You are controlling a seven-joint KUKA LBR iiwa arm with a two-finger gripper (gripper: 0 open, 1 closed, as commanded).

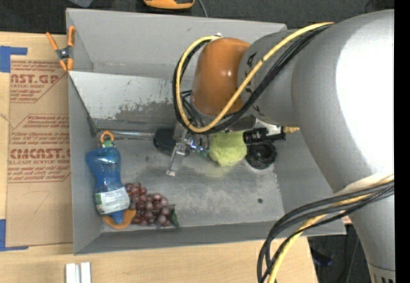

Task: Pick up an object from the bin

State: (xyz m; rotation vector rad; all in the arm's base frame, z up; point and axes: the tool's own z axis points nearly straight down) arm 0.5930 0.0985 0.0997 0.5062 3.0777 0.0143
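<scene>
1. Arm: grey, enters from the right and covers the bin's right half. It has an orange cover at the wrist and yellow cables looped round it.
2. Bin: grey metal with sloped walls. Its floor is scuffed and mostly bare at centre and lower right.
3. Bottle: blue plastic with a pale label, lying along the left wall. Its orange-ringed neck points to the back and its base rests on an orange piece in the front left corner.
4. Lump: yellow-green, rounded and soft-looking. It sits mid-floor, partly under the wrist and just right of the gripper.
5. Grapes: a dark red bunch at the front, touching the bottle's base end.
6. Round piece: black, just right of the lump. Whether it is a loose thing or part of the robot cannot be told.
7. Cylinder: black and short, just beside the gripper on its upper left.
8. Gripper: low over bare floor between the cylinder and the lump. How far open it is cannot be told, and nothing shows in its hold.

Step in hand, as judged: approach, with the gripper down among the things and no grasp made. No one thing is yet singled out; the cylinder and the lump lie nearest.

Next move calls for shifting sideways to centre on one of these two, then closing and lifting clear of the walls. The lump looks the easier hold, since the cylinder may roll.
</scene>
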